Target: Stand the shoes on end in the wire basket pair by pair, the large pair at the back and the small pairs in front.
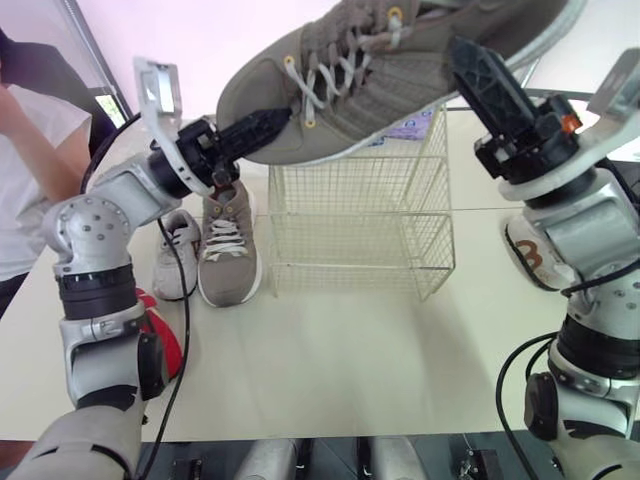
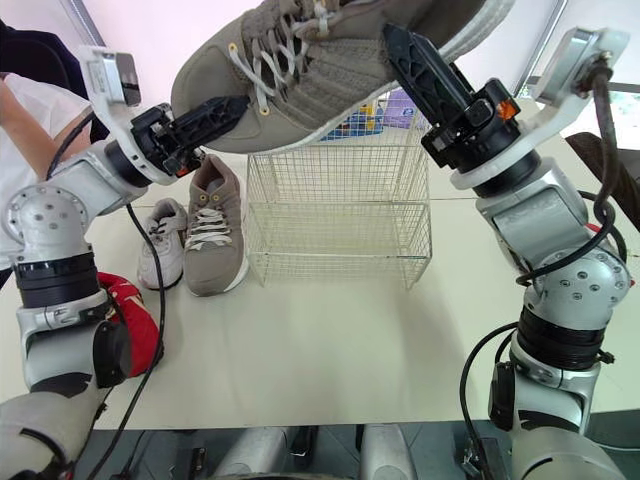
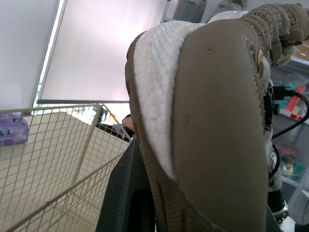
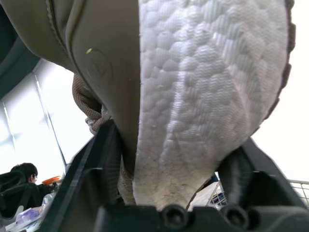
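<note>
Now you see one large taupe shoe [image 1: 400,80] held in the air above the wire basket [image 1: 360,230]. Your left pincer [image 1: 270,125] is clamped on its toe and your right pincer [image 1: 478,68] on its heel. A second taupe shoe [image 1: 228,250] and a small pale shoe [image 1: 178,255] sit on the tabletop [image 1: 350,360] just left of the basket.

Bright backlight from the window [image 3: 106,48], soft shadows on the table [image 1: 350,350].

Wire basket [image 1: 360,230] stands mid-counter [image 1: 350,360]. Large shoe [image 1: 380,80] is aloft above the basket, toe gripped by left end effector [image 1: 262,128], heel by right end effector [image 1: 480,70]. Left of basket, on counter: other large shoe [image 1: 230,250] just beside basket wall, small shoe [image 1: 178,255] next leftward. Person [image 1: 25,180] at far left.
</note>
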`<state>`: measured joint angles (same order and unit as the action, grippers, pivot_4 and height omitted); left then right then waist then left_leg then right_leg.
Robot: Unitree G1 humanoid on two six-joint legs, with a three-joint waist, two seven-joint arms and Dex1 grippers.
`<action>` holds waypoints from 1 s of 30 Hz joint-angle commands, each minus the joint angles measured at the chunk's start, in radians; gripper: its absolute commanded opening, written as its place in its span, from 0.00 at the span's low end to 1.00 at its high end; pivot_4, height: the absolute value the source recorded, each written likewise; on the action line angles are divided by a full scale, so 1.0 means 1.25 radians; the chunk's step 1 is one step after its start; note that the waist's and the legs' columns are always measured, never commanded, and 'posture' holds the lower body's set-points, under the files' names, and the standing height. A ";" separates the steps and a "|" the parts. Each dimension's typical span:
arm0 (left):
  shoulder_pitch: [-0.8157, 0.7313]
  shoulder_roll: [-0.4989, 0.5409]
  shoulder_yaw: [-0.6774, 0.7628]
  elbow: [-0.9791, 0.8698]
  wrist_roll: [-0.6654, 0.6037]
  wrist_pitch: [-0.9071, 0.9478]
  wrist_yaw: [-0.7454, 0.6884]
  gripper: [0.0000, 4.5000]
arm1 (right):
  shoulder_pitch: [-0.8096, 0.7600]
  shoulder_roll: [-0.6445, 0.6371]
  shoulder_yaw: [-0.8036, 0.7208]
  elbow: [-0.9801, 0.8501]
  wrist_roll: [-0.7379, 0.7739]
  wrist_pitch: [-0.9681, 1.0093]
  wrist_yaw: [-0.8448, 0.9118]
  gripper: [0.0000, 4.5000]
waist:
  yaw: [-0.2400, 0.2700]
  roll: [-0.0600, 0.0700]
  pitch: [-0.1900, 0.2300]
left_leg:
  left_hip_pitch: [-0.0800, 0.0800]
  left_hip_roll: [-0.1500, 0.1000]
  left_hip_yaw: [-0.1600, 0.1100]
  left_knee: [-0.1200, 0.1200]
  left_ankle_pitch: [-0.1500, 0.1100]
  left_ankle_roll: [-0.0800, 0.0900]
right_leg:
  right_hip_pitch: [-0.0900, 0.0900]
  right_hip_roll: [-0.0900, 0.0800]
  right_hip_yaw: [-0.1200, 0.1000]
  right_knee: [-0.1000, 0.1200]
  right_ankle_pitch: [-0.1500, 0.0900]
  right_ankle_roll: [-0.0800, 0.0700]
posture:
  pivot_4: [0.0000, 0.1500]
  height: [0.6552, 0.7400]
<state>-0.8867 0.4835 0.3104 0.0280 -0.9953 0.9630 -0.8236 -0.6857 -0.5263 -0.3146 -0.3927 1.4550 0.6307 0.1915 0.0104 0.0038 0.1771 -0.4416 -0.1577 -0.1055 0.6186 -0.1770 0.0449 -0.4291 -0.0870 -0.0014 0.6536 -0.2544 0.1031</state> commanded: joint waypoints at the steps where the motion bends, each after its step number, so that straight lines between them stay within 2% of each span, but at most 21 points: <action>1: 0.007 0.014 -0.058 -0.065 0.011 0.020 0.003 0.12 | -0.067 0.013 0.017 -0.028 0.009 -0.014 0.008 0.42 | 0.000 0.000 0.000 | 0.000 0.000 0.000 0.000 0.000 0.000 | 0.000 0.000 0.000 0.000 0.000 0.000 | 1.00 1.00; 4: 0.020 0.043 -0.078 -0.078 0.013 0.040 -0.010 0.12 | -0.090 -0.005 0.018 -0.006 0.000 0.000 0.012 0.41 | -0.003 0.000 0.000 | 0.000 0.000 0.000 0.000 0.000 0.000 | 0.000 0.000 0.000 0.000 0.000 0.000 | 1.00 1.00; 5: 0.020 0.051 -0.079 -0.076 0.007 0.052 -0.011 0.36 | -0.102 -0.016 0.015 0.007 0.001 0.009 0.022 0.41 | -0.003 0.000 0.000 | 0.000 0.000 0.000 -0.001 0.000 0.000 | 0.000 0.000 0.000 0.000 0.000 0.000 | 1.00 1.00; 11: 0.022 0.116 -0.078 -0.061 0.037 0.022 -0.047 0.99 | -0.220 -0.150 0.000 0.160 -0.020 0.103 0.198 0.41 | -0.001 0.000 0.000 | 0.000 0.000 0.000 -0.001 0.000 0.000 | 0.000 0.000 0.000 0.000 0.000 0.000 | 1.00 1.00; 17: 0.036 0.160 -0.076 -0.052 0.073 -0.019 -0.081 0.99 | -0.399 -0.288 0.062 0.414 -0.216 0.104 0.476 0.41 | -0.001 0.000 0.000 | 0.000 0.000 0.000 -0.002 0.000 -0.001 | 0.000 0.000 0.000 -0.002 0.000 0.000 | 1.00 1.00; 20: 0.052 0.170 -0.071 -0.063 0.086 -0.035 -0.083 0.99 | -0.532 -0.336 0.128 0.598 -0.373 0.037 0.634 0.41 | -0.002 0.000 0.000 | 0.000 0.000 0.001 -0.003 -0.001 -0.002 | -0.001 0.000 0.000 -0.003 0.000 0.000 | 1.00 1.00; 24: 0.070 0.169 -0.063 -0.085 0.087 -0.042 -0.078 0.99 | -0.646 -0.342 0.206 0.777 -0.565 -0.101 0.785 0.41 | -0.006 0.000 0.000 | -0.001 0.000 0.001 -0.004 -0.001 -0.002 | -0.001 0.000 0.000 -0.004 0.000 0.000 | 1.00 1.00; 30: 0.086 0.169 -0.057 -0.106 0.085 -0.049 -0.068 0.99 | -0.731 -0.306 0.255 0.984 -0.755 -0.274 0.903 0.41 | -0.018 0.000 0.001 | -0.001 0.000 0.001 -0.004 -0.001 -0.003 | -0.001 0.000 0.000 -0.003 0.000 0.000 | 1.00 1.00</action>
<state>-0.7778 0.6849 0.2138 -0.0715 -0.8823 0.9244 -0.9111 -1.5435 -0.9051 0.0235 0.8041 0.5585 0.3684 1.2878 -0.0119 0.0043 0.1780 -0.4424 -0.1578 -0.1045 0.6132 -0.1773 0.0398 -0.4309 -0.0873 -0.0015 0.6495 -0.2544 0.1032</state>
